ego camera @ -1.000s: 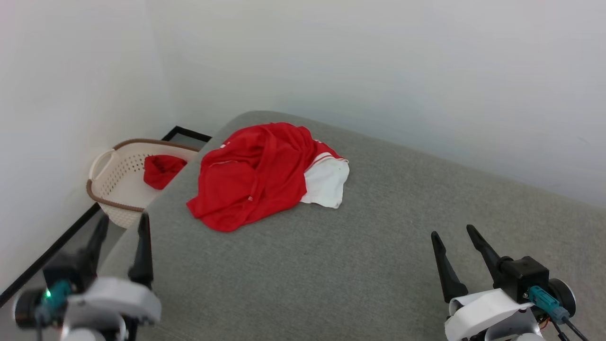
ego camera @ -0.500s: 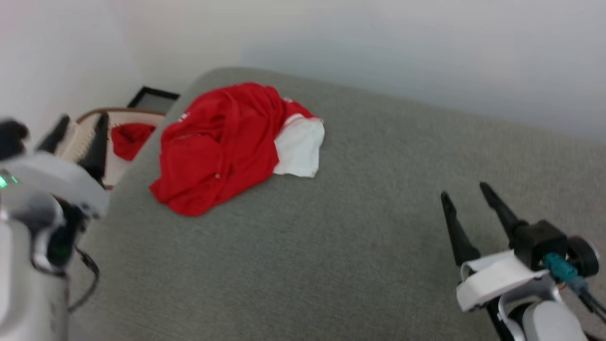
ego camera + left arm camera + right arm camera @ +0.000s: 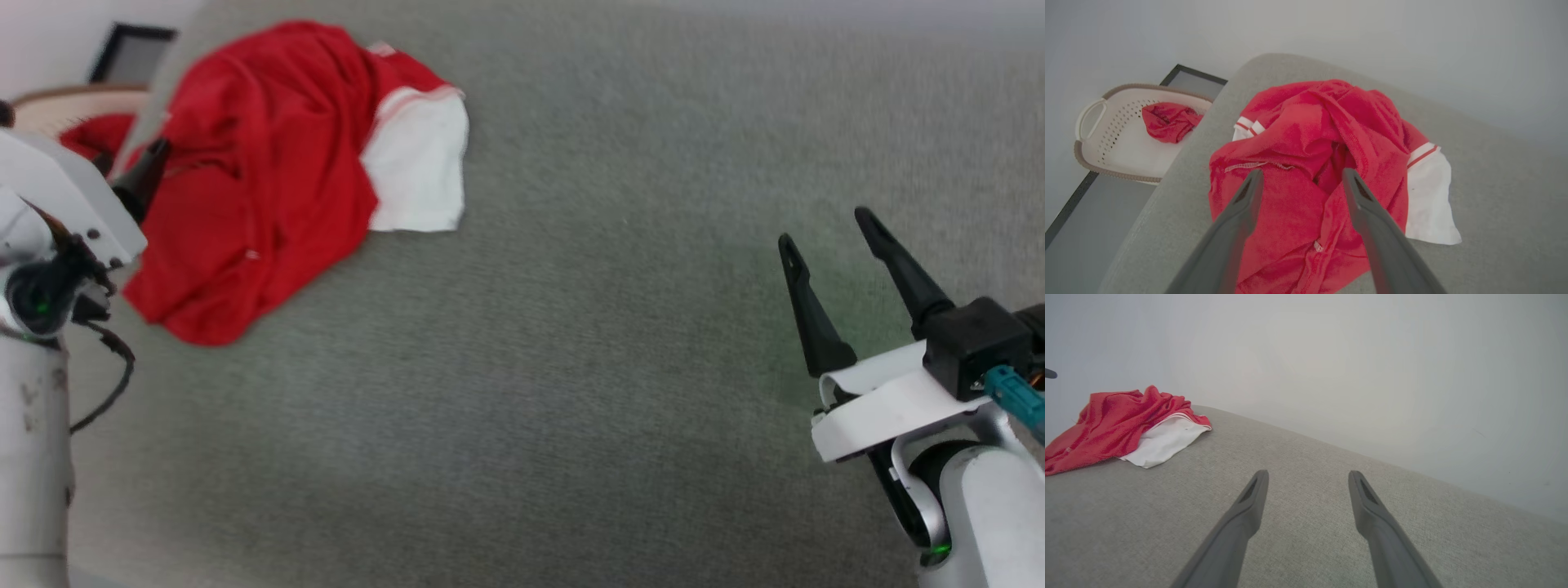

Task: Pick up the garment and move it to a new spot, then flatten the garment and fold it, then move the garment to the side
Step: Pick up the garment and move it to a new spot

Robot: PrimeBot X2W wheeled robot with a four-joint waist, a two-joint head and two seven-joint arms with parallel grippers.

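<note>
None of the task looks done: the crumpled red jersey shirt (image 3: 245, 188) with white sleeves lies unfolded near the grey cushioned surface's (image 3: 571, 367) far left corner, the left gripper (image 3: 1300, 173) poised just over it with fingers spread, the right gripper (image 3: 823, 225) likewise open and empty, well apart.

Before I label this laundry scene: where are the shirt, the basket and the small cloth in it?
shirt (image 3: 1298, 134), left wrist view, red body.
basket (image 3: 1131, 151), left wrist view, bare inside.
small cloth (image 3: 1167, 122), left wrist view, its middle.
</note>
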